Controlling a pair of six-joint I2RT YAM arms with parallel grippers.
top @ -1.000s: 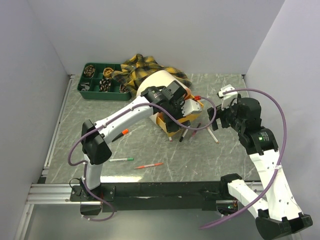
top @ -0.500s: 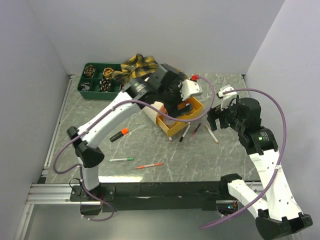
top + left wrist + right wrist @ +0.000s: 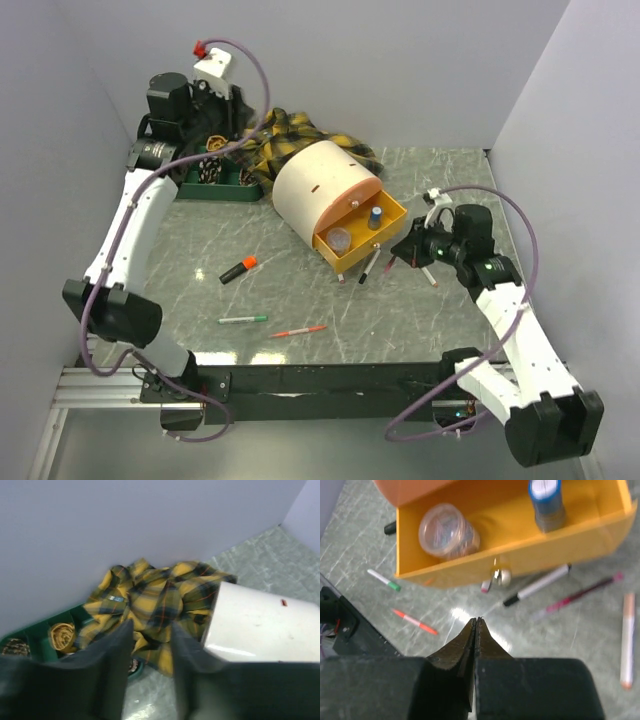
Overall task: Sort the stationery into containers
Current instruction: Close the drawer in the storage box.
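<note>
At the far left corner of the grey-green marbled surface (image 3: 170,250), one left claw (image 3: 150,630) is held high, its two dark fingers spread with nothing between them. Below it, one dark green tray (image 3: 215,193) of rigid, compartmented plastic is seen. One crumpled yellow-and-black plaid cloth (image 3: 300,135) lies against the tray's right end.

One smooth cream drum (image 3: 315,185) lies on its side mid-surface, and one orange box-shaped drawer (image 3: 455,570) stands out of its open end. Two things are held in the drawer: one clear round jar (image 3: 449,530) and one blue-capped cylinder (image 3: 546,502).

Loose toward the near edge, one stubby black highlighter (image 3: 238,269) with an orange cap is seen. Six thin pens are counted:
- one green-tipped white pen (image 3: 243,319)
- one orange-red pen (image 3: 298,331)
- one black-and-white marker (image 3: 537,586)
- one maroon pen (image 3: 577,596)
- one orange-ended white pen (image 3: 626,640)
- one pink-ended pen, partly under the drawer

One right claw (image 3: 475,622) hangs over these, its tips pressed together on nothing.
</note>
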